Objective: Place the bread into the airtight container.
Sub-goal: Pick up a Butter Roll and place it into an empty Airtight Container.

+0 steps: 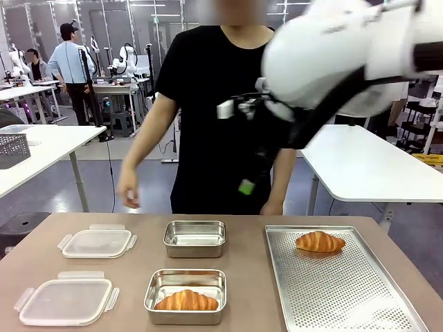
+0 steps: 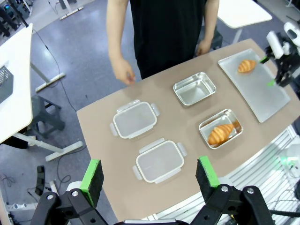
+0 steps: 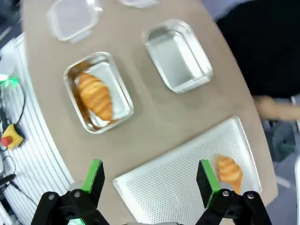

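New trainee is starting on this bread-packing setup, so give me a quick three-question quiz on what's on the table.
1. True or false: the golden croissant on the perforated metal tray lies at the tray's far end, toward the person.
2. How many clear plastic lids lie on the brown table? A one, B two, C four.
3. Fill in: the second croissant sits in the rectangular steel container that is ____ the robot; the other steel container is empty.
Key: 1 true; 2 B; 3 nearer.

Two croissants (image 1: 185, 301), containers (image 1: 194, 238), lids (image 1: 97, 243); one tray (image 1: 346, 290)
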Motion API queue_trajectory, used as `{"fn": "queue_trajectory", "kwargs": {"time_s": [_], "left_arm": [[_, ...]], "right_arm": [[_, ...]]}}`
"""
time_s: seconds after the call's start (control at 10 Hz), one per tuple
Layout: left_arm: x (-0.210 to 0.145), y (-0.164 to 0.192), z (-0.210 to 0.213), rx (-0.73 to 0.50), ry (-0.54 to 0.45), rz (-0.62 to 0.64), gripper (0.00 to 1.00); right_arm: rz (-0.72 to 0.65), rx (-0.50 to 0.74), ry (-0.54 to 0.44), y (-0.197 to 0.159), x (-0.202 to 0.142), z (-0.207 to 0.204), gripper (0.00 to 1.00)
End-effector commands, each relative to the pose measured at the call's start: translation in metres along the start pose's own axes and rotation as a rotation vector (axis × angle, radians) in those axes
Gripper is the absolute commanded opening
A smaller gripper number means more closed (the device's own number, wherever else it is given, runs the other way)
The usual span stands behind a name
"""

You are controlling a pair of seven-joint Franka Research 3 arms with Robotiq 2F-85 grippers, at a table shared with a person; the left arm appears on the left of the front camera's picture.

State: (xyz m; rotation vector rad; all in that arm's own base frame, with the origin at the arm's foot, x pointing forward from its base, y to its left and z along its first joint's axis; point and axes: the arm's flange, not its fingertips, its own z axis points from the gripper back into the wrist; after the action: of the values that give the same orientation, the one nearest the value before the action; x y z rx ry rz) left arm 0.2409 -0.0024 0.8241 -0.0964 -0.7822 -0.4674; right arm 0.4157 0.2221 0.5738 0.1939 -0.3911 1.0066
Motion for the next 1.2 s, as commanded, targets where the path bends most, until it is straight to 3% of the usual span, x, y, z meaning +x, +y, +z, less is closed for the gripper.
{"fn": "queue_trajectory", "kwargs": {"time_s": [0.0, 0.3, 0.5, 0.7, 0.8, 1.1], "left_arm": [[0.002, 0.000, 0.003, -0.003, 0.009, -0.001, 1.00], [0.002, 0.000, 0.003, -0.003, 0.009, -0.001, 1.00], [0.002, 0.000, 0.003, -0.003, 0.009, -0.001, 1.00], [0.002, 0.000, 0.003, -0.003, 0.009, -0.001, 1.00], [0.002, 0.000, 0.003, -0.003, 0.009, -0.001, 1.00], [0.002, 0.000, 0.003, -0.003, 0.009, -0.001, 1.00]], "right_arm": [[-0.194, -0.146, -0.038, -0.020, -0.049, -0.006, 0.99], [-0.432, -0.112, -0.129, -0.069, -0.147, 0.006, 0.99], [-0.537, -0.103, -0.199, -0.084, -0.189, -0.002, 0.99], [-0.564, -0.084, -0.241, -0.087, -0.195, -0.021, 0.99], [-0.558, -0.092, -0.162, -0.093, -0.199, 0.000, 0.99], [-0.558, -0.092, -0.162, -0.093, -0.199, 0.000, 0.99]]}}
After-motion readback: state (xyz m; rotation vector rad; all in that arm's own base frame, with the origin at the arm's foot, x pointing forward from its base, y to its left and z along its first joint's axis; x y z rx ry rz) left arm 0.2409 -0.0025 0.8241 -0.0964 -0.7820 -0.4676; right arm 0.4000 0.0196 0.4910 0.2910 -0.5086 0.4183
